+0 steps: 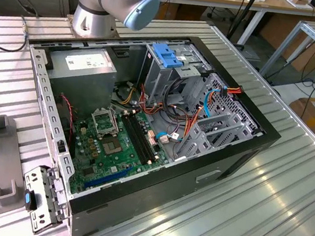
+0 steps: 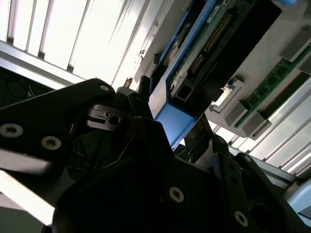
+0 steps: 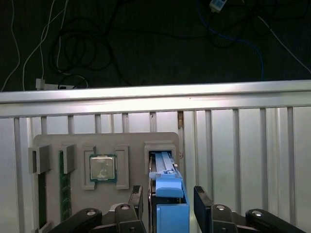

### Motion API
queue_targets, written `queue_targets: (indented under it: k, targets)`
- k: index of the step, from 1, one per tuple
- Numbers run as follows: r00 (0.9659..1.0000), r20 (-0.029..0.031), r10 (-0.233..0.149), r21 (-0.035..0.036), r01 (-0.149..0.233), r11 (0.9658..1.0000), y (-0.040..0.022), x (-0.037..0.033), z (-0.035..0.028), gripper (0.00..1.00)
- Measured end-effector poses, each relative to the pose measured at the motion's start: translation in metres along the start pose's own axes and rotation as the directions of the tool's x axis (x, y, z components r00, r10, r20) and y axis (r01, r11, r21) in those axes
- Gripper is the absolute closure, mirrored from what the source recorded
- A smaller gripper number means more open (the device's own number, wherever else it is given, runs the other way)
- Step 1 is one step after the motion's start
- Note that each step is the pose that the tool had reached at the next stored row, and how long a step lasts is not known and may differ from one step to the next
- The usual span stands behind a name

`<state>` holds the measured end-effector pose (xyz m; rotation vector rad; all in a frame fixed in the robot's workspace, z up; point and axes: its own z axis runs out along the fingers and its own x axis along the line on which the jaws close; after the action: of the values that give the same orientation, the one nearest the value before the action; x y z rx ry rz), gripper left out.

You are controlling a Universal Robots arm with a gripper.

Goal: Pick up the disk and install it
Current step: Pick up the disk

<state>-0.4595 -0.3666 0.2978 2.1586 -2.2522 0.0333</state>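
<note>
Currently, the black two-fingered claw (image 3: 168, 193) straddles the flat silver-grey disk (image 3: 171, 213) in its blue plastic carrier, fingers parted with a slim gap either side and gripping nothing, while it stands on edge in an end slot of the grey plastic tray (image 3: 131, 138) near the ribbed metal bench (image 3: 243, 145) edge.

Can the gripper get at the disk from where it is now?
Probably yes. In the first wrist view the gripper straddles the disk, jaws open on either side, nothing between; the disk stands in its grey holder.
</note>
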Motion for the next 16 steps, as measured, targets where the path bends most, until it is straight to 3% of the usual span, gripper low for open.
queue_targets:
  k: [2, 3, 13, 16]
  targets:
    - [1.0000, 0.0000, 0.000, 0.0001, 0.000, 1.0000, 0.0000, 0.0000, 0.0002, 0.47]
    - [1.0000, 0.0000, 0.000, -0.0001, 0.000, 1.0000, 0.0000, 0.0000, 0.0002, 0.55]
    - [1.0000, 0.0000, 0.000, 0.0000, 0.000, 1.0000, 0.0000, 0.0015, 0.0009, 0.55]
    - [1.0000, 0.0000, 0.000, 0.0000, 0.000, 1.0000, 0.0000, 0.0015, 0.0009, 0.62]
